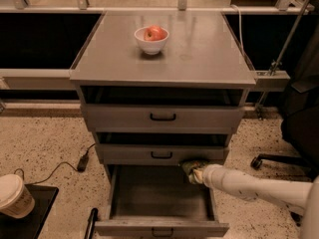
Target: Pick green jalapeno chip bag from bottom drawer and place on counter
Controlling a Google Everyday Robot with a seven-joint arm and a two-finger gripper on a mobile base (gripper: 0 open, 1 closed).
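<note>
We see one arm (251,185), white and rounded, entering from the lower right and reaching leftward, nearly level, over the right rear corner of the bottom drawer (149,195); the gripper (198,175) at its end sits just under the front of the middle drawer (129,153); its tip is pressed into the green jalapeno chip bag (191,164), and it is clamped on the bag. The bag lies at the back right of the pulled-out bottom drawer, close beneath the middle drawer's lower edge; we cannot say whether it rests on the drawer floor or is lifted off it.

We count three drawers, each with one dark handle; the bottom one is drawn out furthest, while the top drawer (119,117) and the middle one sit slightly out. On the counter (204,54) stands one white bowl (151,46) holding one red apple (155,33); there is one chip bag. On the black surface at lower left we count one paper cup (14,195), and on the floor one black cable (82,162) beside the cabinet.
</note>
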